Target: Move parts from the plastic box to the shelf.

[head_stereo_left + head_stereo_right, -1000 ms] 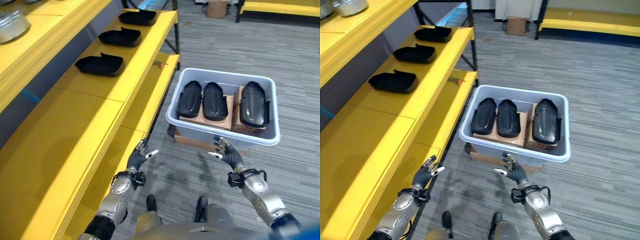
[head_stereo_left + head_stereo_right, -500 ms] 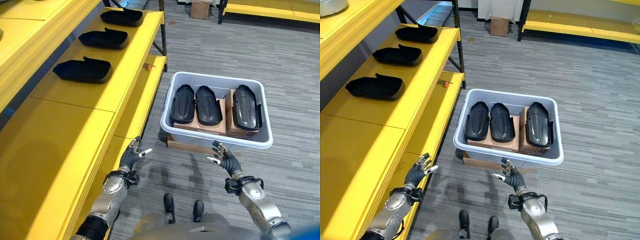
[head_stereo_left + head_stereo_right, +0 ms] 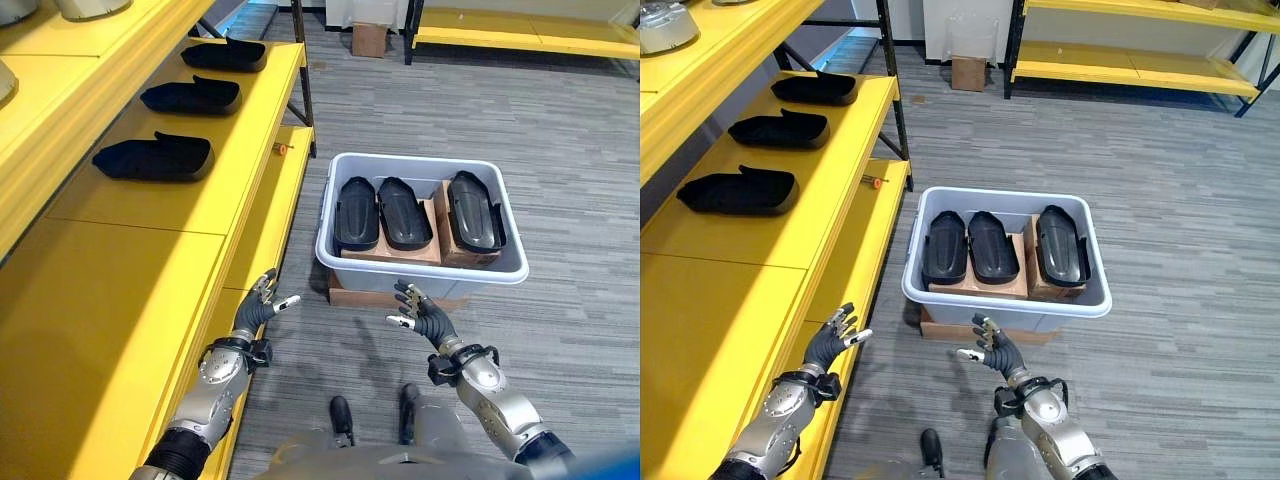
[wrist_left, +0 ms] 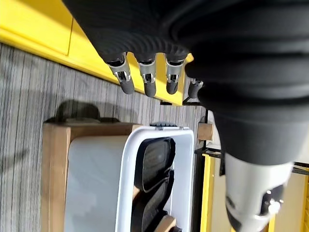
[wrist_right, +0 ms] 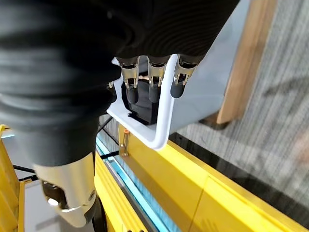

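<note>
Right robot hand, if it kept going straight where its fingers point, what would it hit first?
Most likely the near wall of the plastic box, just ahead of the open right robot hand; depth is hard to judge.

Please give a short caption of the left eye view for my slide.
Both open hands, left and right, hover before the plastic box holding three black parts.

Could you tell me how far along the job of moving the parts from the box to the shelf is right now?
Done: three black parts already lie on the yellow shelf. In hand: nothing; the left hand and right hand are both open and empty, held in front of the plastic box. Left: three parts in the box, resting on cardboard boxes.
</note>
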